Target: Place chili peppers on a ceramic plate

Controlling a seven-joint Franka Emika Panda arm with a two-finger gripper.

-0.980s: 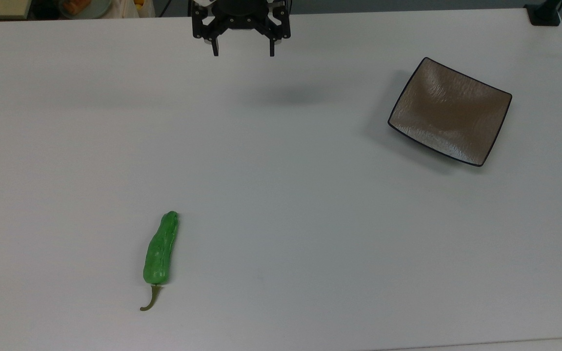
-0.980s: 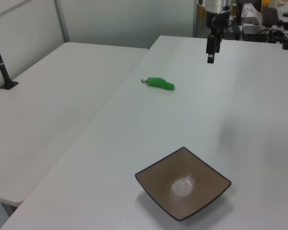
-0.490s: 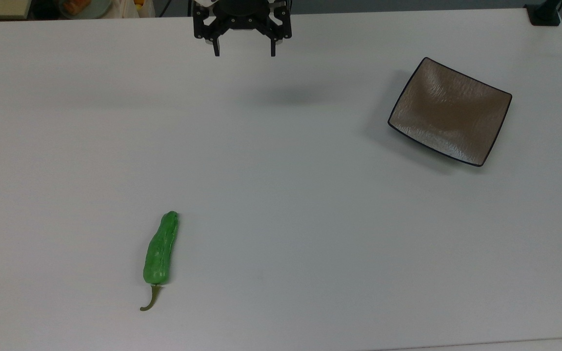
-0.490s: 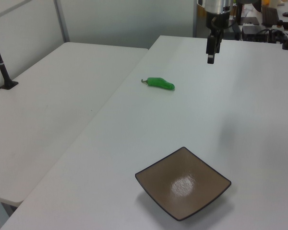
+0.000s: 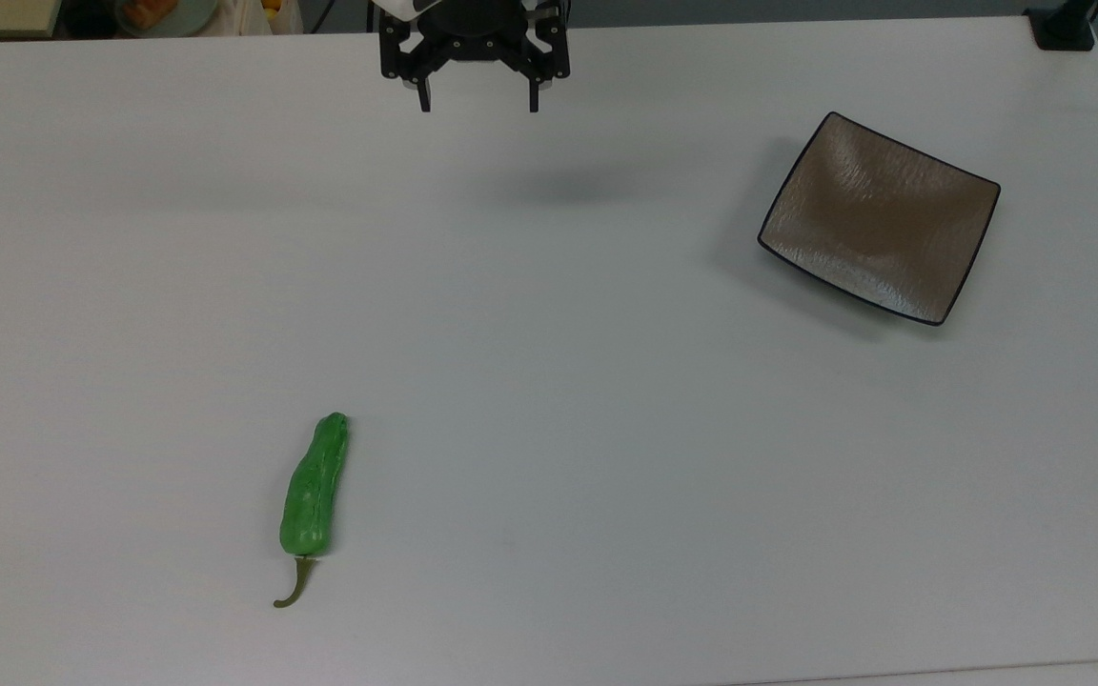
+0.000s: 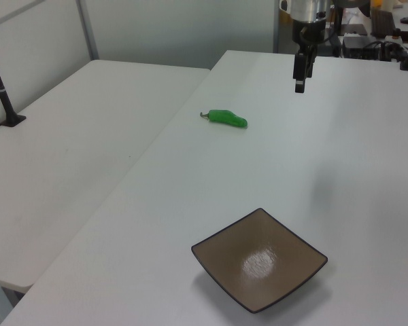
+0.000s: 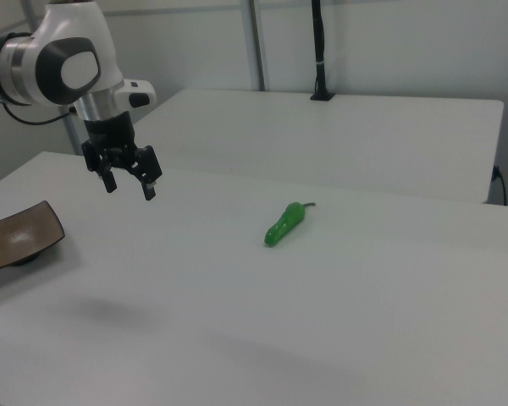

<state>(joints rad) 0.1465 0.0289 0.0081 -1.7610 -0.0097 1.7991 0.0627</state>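
Observation:
A bright green chili pepper with a curved olive stem lies flat on the white table, low in the top view's left half; it is also seen as the pepper and the pepper. The square brown-grey ceramic plate with a black rim sits bare at the top view's upper right, also the plate and the plate. My black gripper hangs open high above the table at the top view's upper edge, far from both; the gripper holds nothing, and the gripper points down.
A second white table adjoins on the left view's left, with a black post base on it. A black mount stands at the top view's upper right corner. Clutter sits beyond the table's far edge.
The gripper has stayed practically still. The pepper and the plate have not moved.

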